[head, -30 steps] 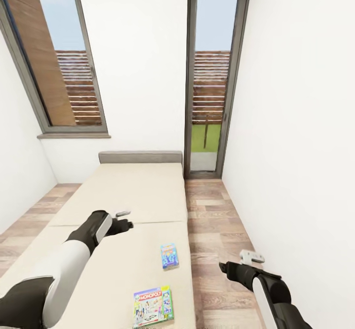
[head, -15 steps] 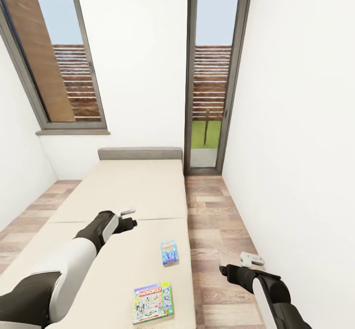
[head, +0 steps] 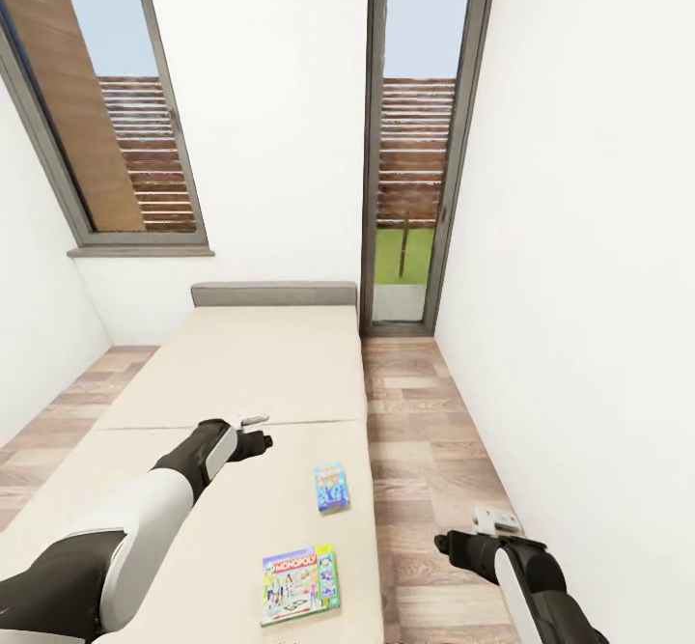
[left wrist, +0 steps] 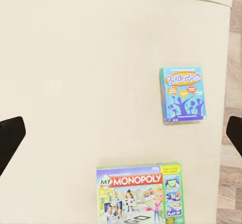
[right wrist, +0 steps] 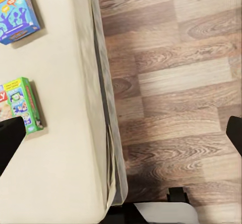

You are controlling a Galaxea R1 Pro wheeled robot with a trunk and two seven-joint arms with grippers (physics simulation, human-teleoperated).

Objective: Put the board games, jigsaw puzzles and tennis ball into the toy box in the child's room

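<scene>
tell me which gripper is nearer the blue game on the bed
Left. The left gripper hovers over the bed, just up and left of the blue game. The right gripper is off the bed, over the floor.

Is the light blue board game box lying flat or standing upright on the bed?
Flat: the light blue board game box lies face-up on the beige bed.

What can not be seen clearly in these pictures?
- Monopoly box: its lower part is cut off by the left wrist view's edge; in the right wrist view it is cut by the edge too.
- Blue game: its print is too small to read in the head view.
- Left gripper: too small in the head view to tell its jaws apart.
</scene>
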